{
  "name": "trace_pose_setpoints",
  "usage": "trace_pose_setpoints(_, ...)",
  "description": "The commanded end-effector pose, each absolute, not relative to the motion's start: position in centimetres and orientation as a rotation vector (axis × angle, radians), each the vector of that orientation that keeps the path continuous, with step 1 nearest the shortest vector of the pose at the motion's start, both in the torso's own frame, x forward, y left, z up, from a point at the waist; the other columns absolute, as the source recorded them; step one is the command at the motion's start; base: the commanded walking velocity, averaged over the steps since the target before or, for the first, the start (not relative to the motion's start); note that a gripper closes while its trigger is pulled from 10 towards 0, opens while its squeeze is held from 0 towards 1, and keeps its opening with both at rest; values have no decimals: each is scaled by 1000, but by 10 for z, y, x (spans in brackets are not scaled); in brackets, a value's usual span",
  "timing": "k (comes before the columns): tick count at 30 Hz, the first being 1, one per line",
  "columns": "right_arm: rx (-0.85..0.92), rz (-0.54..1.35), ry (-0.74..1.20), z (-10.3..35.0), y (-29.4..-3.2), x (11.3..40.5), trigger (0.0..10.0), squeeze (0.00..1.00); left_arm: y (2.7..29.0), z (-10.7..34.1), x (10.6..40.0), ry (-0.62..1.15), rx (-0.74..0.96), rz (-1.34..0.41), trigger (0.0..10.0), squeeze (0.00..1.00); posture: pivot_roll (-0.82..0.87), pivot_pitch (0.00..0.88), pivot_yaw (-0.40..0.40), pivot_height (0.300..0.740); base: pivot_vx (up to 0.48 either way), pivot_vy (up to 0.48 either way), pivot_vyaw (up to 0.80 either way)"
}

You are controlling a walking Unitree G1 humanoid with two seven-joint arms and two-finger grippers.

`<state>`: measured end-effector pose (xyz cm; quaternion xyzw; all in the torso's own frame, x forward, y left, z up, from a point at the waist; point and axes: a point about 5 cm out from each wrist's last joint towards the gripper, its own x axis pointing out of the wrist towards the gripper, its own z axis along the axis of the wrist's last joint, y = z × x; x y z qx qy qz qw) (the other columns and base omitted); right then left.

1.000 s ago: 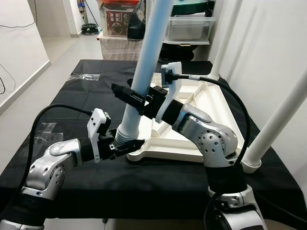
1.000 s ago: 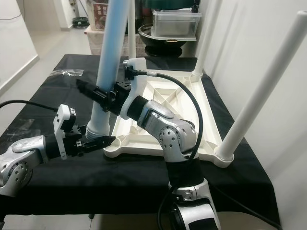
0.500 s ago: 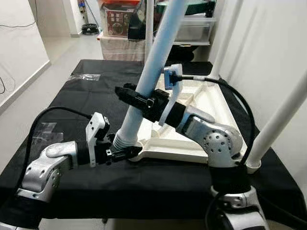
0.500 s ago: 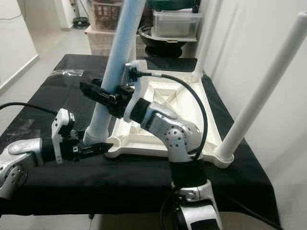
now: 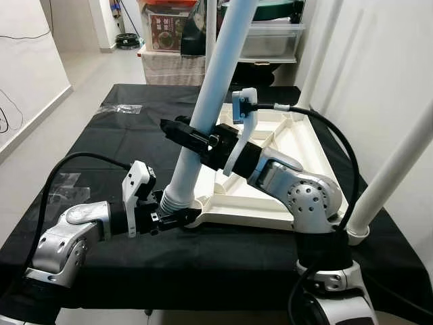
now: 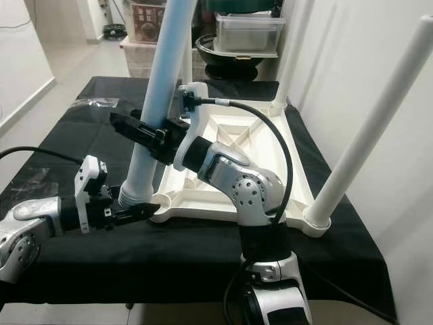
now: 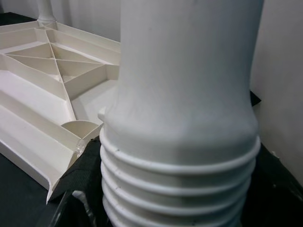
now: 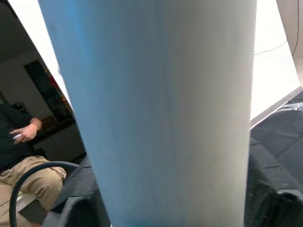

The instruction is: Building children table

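Two grippers on one pale-blue table leg (image 5: pixel 206 118): right gripper (image 5: pixel 186 135) clamped mid-shaft for steering, left gripper (image 5: pixel 177 217) pinching its ribbed threaded end, at the upturned white tabletop's (image 5: pixel 270 196) near-left corner socket, tilted, apparently not yet seated.

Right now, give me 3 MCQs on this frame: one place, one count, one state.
1. Where does the left claw grip the pale blue leg?
A. its ribbed base
B. its top
C. its middle

2. How many legs already stand in the upturned tabletop?
A. none
B. one
C. at least two

3. How does the pale blue leg stand?
A. flat on the cloth
B. tilted
C. upright

A: its fingers sit at the ribs. C: white legs at the near right and far corner. B: it leans while the right claw clamps its middle.
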<state>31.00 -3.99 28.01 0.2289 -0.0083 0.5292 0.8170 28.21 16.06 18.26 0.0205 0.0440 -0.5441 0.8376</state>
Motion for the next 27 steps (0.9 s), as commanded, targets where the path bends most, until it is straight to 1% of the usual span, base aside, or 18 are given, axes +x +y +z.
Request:
trace_pose_setpoints(1, 465, 1139, -13, 283, -36, 309, 10000, 0, 157, 182, 279, 97, 63, -1183, 10000, 0, 6, 0, -45, 740, 0, 0, 0)
trace_pose_setpoints(7, 471, 1161, -19, 286, -36, 308, 10000, 0, 157, 182, 279, 102, 66, -1190, 10000, 0, 4, 0, -44, 740, 0, 0, 0)
trace_pose_setpoints(8, 475, 1163, -21, 286, -37, 308, 3216, 0, 157, 181, 278, 104, 68, -1192, 10000, 0, 4, 0, -44, 740, 0, 0, 0)
trace_pose_setpoints(9, 478, 1164, -22, 286, -37, 308, 3216, 0, 157, 181, 278, 105, 69, -1192, 10000, 0, 4, 0, -44, 740, 0, 0, 0)
trace_pose_setpoints(10, 479, 1159, -23, 287, -37, 309, 353, 0, 157, 181, 278, 107, 68, -1194, 10000, 0, 4, 0, -44, 740, 0, 0, 0)
trace_pose_setpoints(11, 479, 1159, -23, 287, -37, 309, 353, 0, 157, 181, 278, 107, 68, -1194, 10000, 0, 4, 0, -44, 740, 0, 0, 0)
trace_pose_setpoints(12, 487, 1154, -25, 288, -38, 310, 0, 0, 157, 180, 277, 111, 68, -1199, 10000, 0, 5, 0, -44, 740, 0, 0, 0)
trace_pose_setpoints(20, 491, 1175, -25, 289, -37, 308, 0, 0, 157, 179, 276, 120, 72, -1210, 10000, 0, 3, 0, -42, 740, 0, 0, 0)
trace_pose_setpoints(21, 486, 1176, -20, 289, -38, 308, 10000, 0, 157, 179, 276, 121, 73, -1211, 10000, 0, 3, 0, -42, 740, 0, 0, 0)
trace_pose_setpoints(26, 474, 1173, -15, 288, -38, 308, 10000, 0, 157, 179, 276, 121, 75, -1213, 10000, 0, 4, 0, -41, 740, 0, 0, 0)
trace_pose_setpoints(27, 486, 1180, -25, 290, -39, 308, 10000, 1000, 157, 179, 276, 121, 76, -1213, 10000, 0, 4, 0, -42, 740, 0, 0, 0)
